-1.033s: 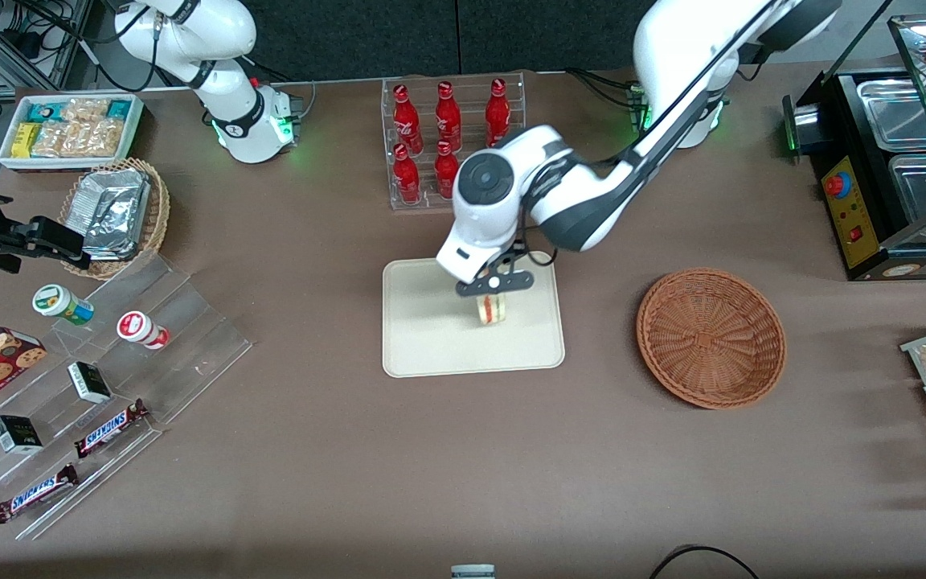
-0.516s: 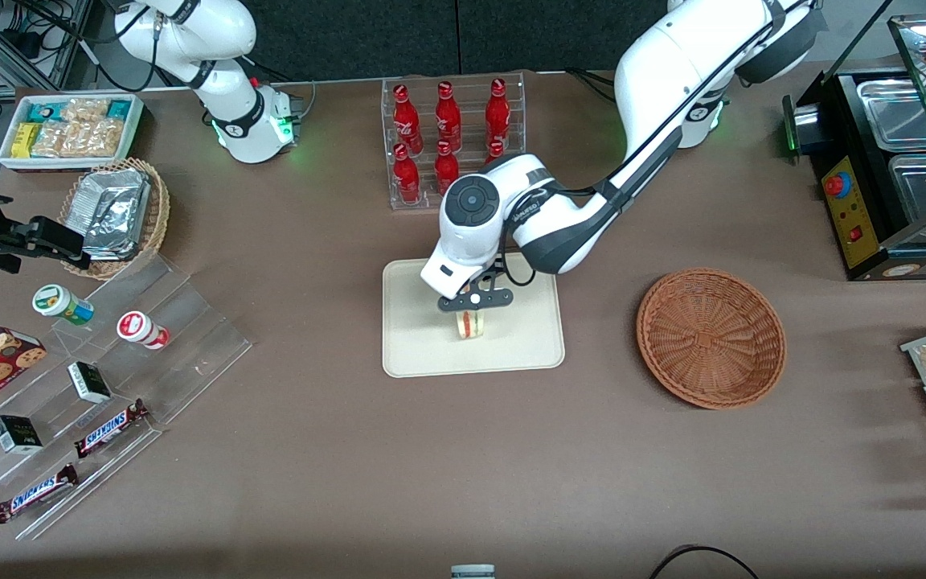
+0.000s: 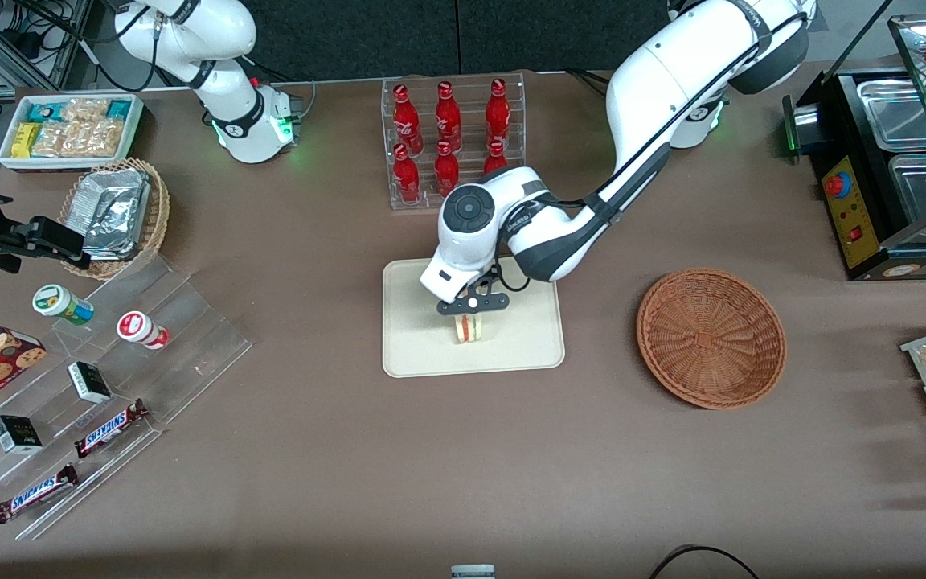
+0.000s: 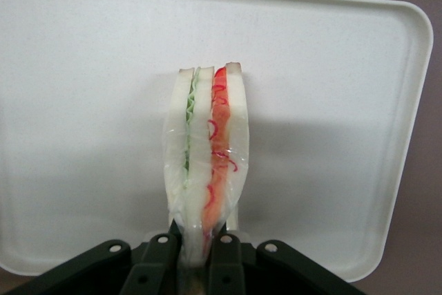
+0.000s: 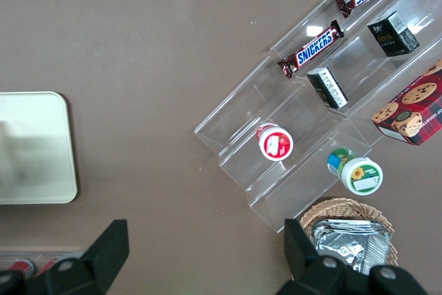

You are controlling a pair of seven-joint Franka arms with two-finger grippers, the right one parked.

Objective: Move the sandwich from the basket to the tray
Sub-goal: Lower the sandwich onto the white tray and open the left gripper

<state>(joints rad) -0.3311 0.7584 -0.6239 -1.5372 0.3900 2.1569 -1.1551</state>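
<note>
Gripper [image 4: 196,257] cut off by the frame edge, black fingers visible up to their tips, closed on the sandwich [image 4: 206,164]. In front view, sandwich [image 3: 469,328] half covered by the gripper [image 3: 471,315]. One corner of the tray [image 3: 415,354] hidden under the wrist. Basket [image 3: 710,337] fully visible.

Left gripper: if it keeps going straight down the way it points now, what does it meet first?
The tray. The left gripper, shut on the sandwich, points down over it, so the sandwich's lower edge would probably touch the tray surface first; the remaining gap is unclear.
</note>
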